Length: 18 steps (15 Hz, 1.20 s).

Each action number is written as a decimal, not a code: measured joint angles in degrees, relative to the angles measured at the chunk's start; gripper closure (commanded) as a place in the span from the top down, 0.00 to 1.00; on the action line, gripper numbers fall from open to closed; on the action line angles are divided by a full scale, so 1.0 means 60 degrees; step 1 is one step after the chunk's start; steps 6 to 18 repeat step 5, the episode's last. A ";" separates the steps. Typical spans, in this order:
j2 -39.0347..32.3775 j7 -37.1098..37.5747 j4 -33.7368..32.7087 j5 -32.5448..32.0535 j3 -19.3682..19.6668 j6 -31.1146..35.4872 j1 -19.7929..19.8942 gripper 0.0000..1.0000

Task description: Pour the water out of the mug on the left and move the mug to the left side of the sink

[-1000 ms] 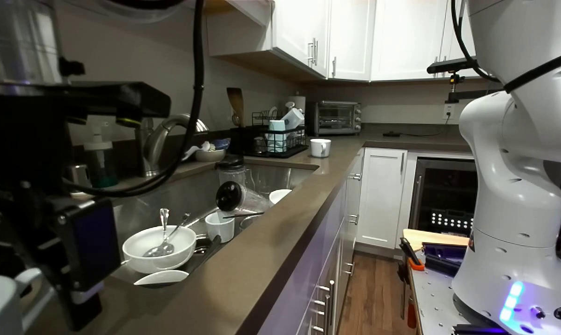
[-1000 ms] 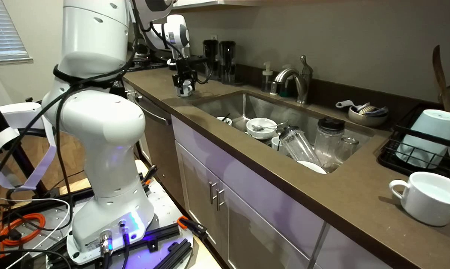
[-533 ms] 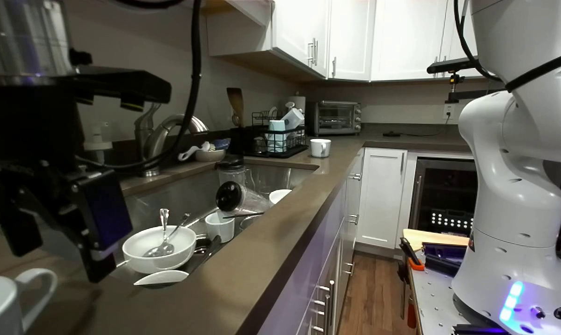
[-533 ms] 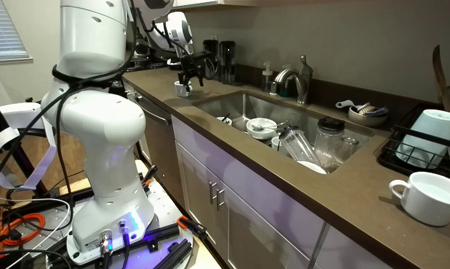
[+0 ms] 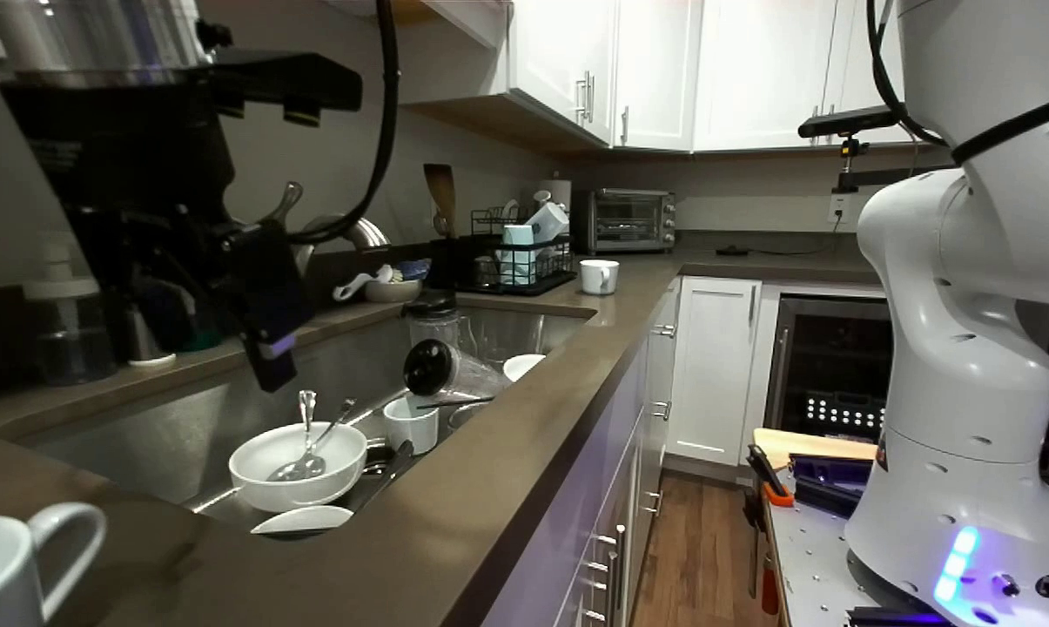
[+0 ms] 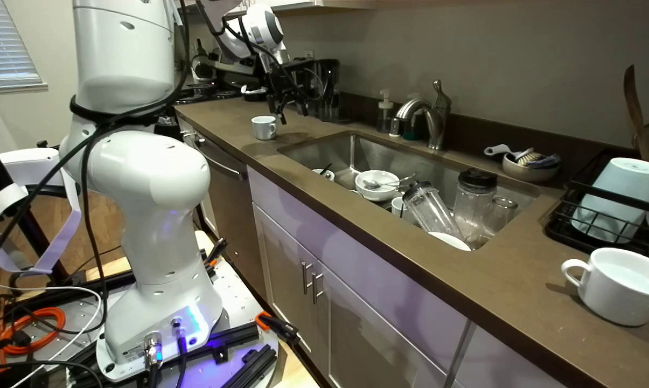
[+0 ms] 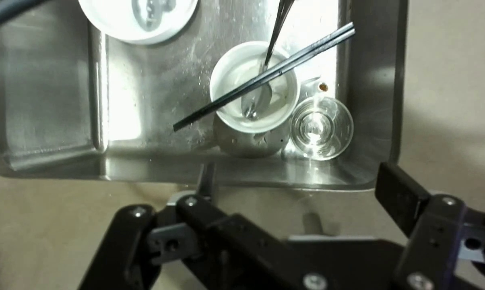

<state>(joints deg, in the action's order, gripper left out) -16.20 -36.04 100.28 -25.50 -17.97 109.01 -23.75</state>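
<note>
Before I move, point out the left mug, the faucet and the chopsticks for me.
Left mug [image 6: 261, 129]: in an exterior view, on the outer wall.
Faucet [image 6: 435, 126]: in an exterior view, on the upright body.
Chopsticks [image 7: 262, 79]: in the wrist view, midway along the pair.

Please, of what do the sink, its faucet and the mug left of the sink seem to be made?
Sink: probably satin stainless steel, from the blurred grey reflections. Faucet: seemingly brushed metal, from its soft silvery highlights. Mug: likely glazed ceramic, from its smooth white surface, though plastic is possible.
</note>
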 measured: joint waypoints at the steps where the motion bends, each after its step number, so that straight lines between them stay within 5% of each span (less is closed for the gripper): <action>1: 0.0081 0.0127 -0.0032 -0.0020 0.0030 -0.0281 0.0005 1.00; 5: 0.0423 0.0595 -0.0067 -0.0022 0.0092 -0.1234 0.0059 1.00; 18: 0.0423 0.0595 -0.0067 -0.0022 0.0092 -0.1234 0.0059 1.00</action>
